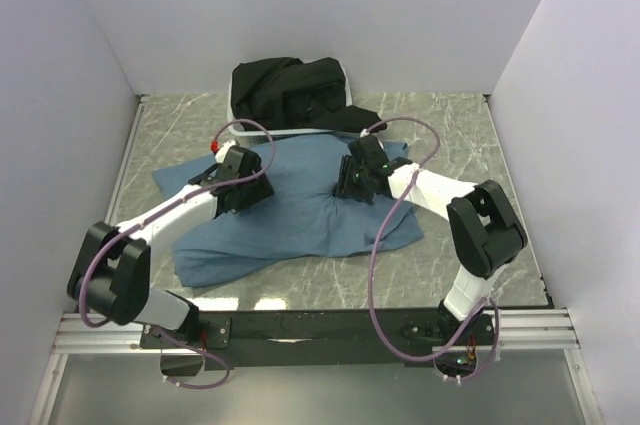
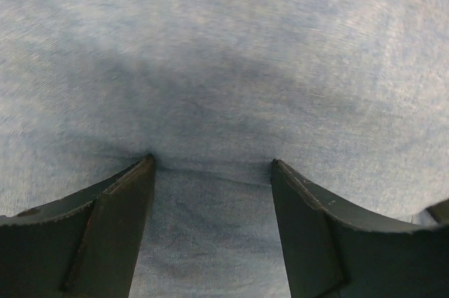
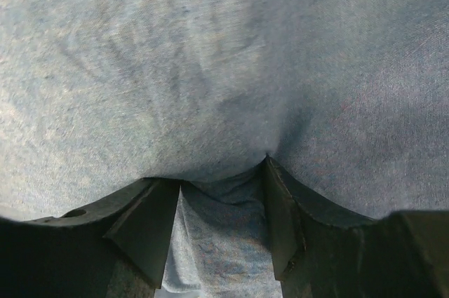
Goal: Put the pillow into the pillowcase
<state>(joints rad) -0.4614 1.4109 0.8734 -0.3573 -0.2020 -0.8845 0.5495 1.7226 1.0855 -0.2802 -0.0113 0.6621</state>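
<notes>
The slate-blue pillowcase [image 1: 300, 220] lies spread and rumpled on the marble table [image 1: 470, 145], and both grippers press down into it. My left gripper [image 1: 243, 188] is on its left part. In the left wrist view its jaws [image 2: 212, 163] stand wide open, tips dug into smooth blue fabric [image 2: 224, 66] with nothing pinched. My right gripper [image 1: 357, 183] is on the upper right part. Its jaws [image 3: 221, 172] are apart, with a loose fold of pillowcase [image 3: 210, 66] bulging between them. The pillow does not plainly show. A thin white edge [image 1: 232, 105] peeks from under the black cloth.
A heap of black cloth [image 1: 288, 90] sits at the back centre, touching the pillowcase's far edge. White walls close in the table on three sides. Purple cables [image 1: 385, 235] loop from both arms. The arm bases stand on the black rail [image 1: 320, 325] at the near edge.
</notes>
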